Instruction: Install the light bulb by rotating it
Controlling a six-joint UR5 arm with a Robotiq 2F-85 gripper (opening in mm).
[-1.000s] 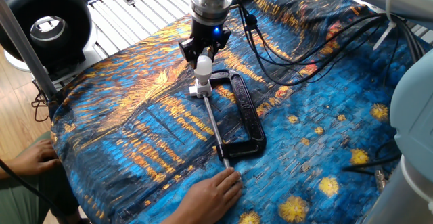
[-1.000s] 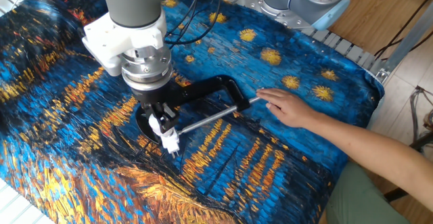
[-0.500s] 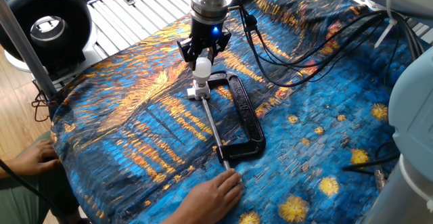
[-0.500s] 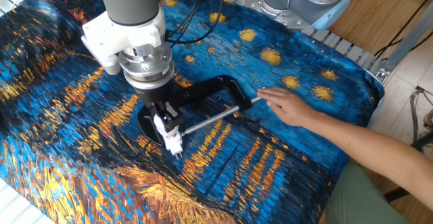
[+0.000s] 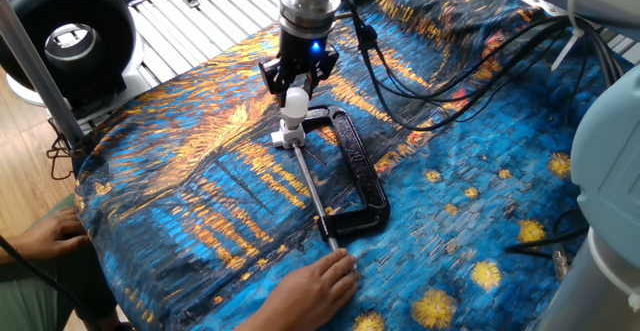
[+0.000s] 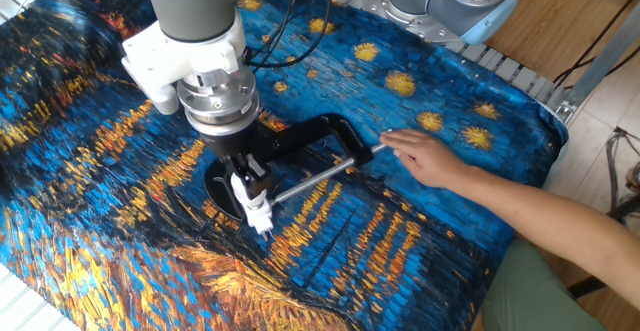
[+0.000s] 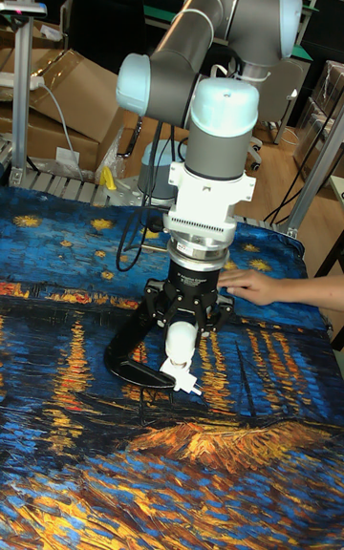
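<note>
standing upright in its white socket base (image 5: 290, 135), the light bulb (image 5: 296, 101) sits on the table over a starry-night patterned cloth (image 5: 180, 171), with the gripper (image 5: 297, 81) pointing straight down over it and its jaws closed around the bulb's rounded top. the socket base is the only holder here, and the bulb's narrow neck goes down into it; the base is held at one end of a black c-clamp (image 5: 355, 176) lying flat on the cloth, its long metal screw rod (image 5: 314, 191) running away from the base. a person's hand (image 5: 315, 286) rests on the cloth at the far end of that rod, near the clamp. one fixed view shows the bulb plainly between the black fingers (image 5: 272, 74) and a blue light on the wrist; the other fixed view hides most of the bulb (image 6: 243, 185) behind the gripper (image 6: 245, 176) but shows the forearm reaching in. the tall fixed view shows the bulb (image 7: 179, 340) head-on, with cardboard boxes (image 7: 67, 101) behind the table.
</note>
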